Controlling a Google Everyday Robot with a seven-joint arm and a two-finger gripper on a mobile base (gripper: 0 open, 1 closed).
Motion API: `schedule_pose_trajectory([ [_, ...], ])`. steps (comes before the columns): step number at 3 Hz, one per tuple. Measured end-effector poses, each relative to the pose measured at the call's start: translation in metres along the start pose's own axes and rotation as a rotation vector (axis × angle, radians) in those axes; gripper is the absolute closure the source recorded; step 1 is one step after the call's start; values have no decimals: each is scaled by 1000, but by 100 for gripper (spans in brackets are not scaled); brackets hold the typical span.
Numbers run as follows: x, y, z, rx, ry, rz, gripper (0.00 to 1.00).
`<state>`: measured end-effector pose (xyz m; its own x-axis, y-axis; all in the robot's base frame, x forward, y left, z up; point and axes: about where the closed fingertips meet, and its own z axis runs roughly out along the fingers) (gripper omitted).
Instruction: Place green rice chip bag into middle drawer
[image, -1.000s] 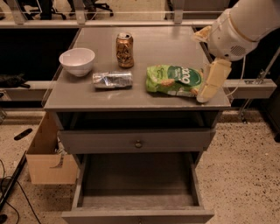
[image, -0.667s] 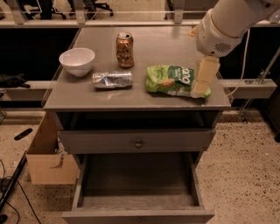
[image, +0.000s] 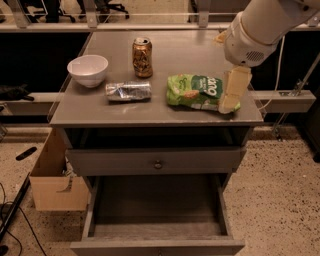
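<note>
1. The gripper (image: 231, 97) hangs from the white arm (image: 265, 25) that enters at the upper right. It sits low over the right part of the grey cabinet top (image: 190, 55), at the right end of the green rice chip bag (image: 195, 91). Its cream-coloured tip overlaps that end of the bag.
2. Whether the gripper is spread wide, narrowed or clamped on the bag cannot be told from this view.
3. The green rice chip bag lies flat on the cabinet top, right of centre. Its long side runs left to right and its dark-green lettered patch faces up.
4. The middle drawer (image: 157, 200) is pulled out at the bottom of the cabinet, and its grey floor and side walls are exposed.
5. The upper drawer front (image: 125, 161) above it is closed and has a small round knob (image: 158, 164) at its centre.
6. A silver foil packet (image: 128, 91) lies left of the bag and apart from it.
7. A brown drink can (image: 142, 57) stands upright behind the packet.
8. A white bowl (image: 88, 70) stands at the left of the cabinet top.
9. An open cardboard box (image: 55, 185) stands on the speckled floor (image: 280, 200), against the cabinet's left side.
</note>
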<state>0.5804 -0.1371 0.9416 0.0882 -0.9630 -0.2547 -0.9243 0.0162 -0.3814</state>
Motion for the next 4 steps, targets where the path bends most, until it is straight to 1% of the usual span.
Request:
schedule_pose_trajectory([
  [1, 9, -7, 10, 20, 4, -3, 0],
  [2, 26, -17, 25, 26, 25, 10, 0],
  [3, 44, -29, 41, 17, 56, 16, 0],
  [4, 57, -46, 61, -3, 81, 21, 0],
])
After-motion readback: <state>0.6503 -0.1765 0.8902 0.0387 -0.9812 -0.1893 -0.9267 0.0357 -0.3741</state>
